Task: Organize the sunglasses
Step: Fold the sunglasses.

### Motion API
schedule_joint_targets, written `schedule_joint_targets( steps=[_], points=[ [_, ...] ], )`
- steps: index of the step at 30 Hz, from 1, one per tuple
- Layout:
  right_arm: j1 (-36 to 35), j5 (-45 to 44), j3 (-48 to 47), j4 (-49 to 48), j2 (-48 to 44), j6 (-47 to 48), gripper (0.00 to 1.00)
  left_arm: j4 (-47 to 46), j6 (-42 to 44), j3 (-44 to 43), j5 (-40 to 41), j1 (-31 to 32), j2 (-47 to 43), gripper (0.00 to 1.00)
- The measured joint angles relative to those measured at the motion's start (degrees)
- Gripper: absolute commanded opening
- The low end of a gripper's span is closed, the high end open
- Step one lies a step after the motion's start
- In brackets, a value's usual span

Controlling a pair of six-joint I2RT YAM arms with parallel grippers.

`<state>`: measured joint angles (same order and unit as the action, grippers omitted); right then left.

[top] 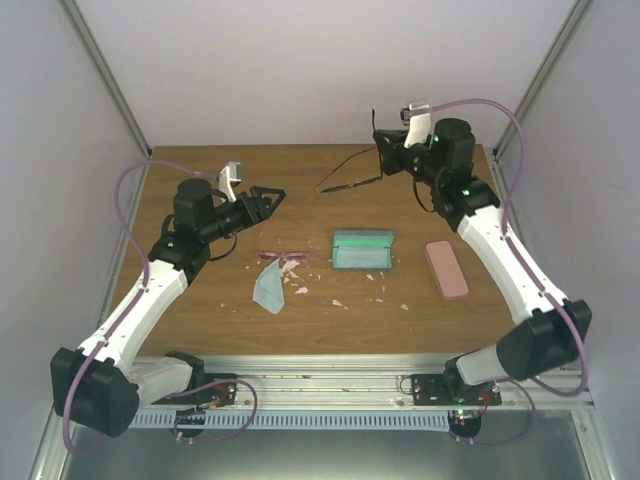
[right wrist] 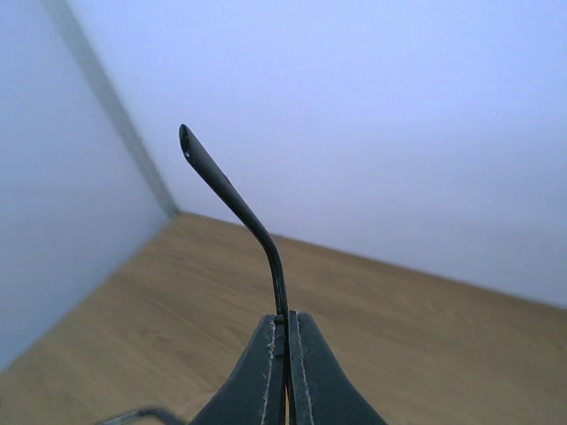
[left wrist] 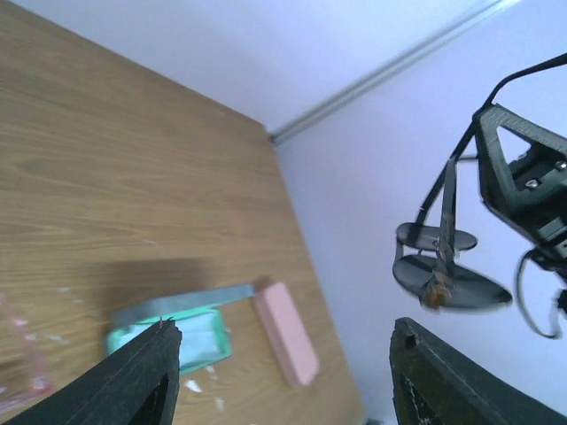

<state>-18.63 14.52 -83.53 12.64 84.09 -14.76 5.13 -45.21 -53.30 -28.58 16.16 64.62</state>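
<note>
My right gripper (top: 384, 152) holds the black sunglasses (top: 350, 183) above the far middle of the table. In the right wrist view its jaws (right wrist: 286, 323) are shut on one thin black temple arm (right wrist: 264, 232), which sticks up past them. The left wrist view shows the dark oval lenses (left wrist: 443, 270) hanging under the right gripper (left wrist: 523, 177). My left gripper (top: 268, 205) hovers to the left of them, open, with nothing between its fingers (left wrist: 146, 376). The pink sunglasses (top: 281, 257) lie on the table below the left gripper.
An open teal case (top: 362, 250) lies at mid-table, and a shut pink case (top: 446, 269) lies to its right. A light blue cloth (top: 270, 288) rests by the pink pair. Small white scraps (top: 340, 302) dot the wood. White walls close in the sides and back.
</note>
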Motion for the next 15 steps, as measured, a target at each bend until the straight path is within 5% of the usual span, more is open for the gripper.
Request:
schedule_joint_targets(
  steps=[15],
  points=[
    [-0.09,28.44,7.1,-35.19,-4.04,-5.03,0.01,-18.75,-18.23,-2.14,-24.81,1.7,3.85,0.65]
  ],
)
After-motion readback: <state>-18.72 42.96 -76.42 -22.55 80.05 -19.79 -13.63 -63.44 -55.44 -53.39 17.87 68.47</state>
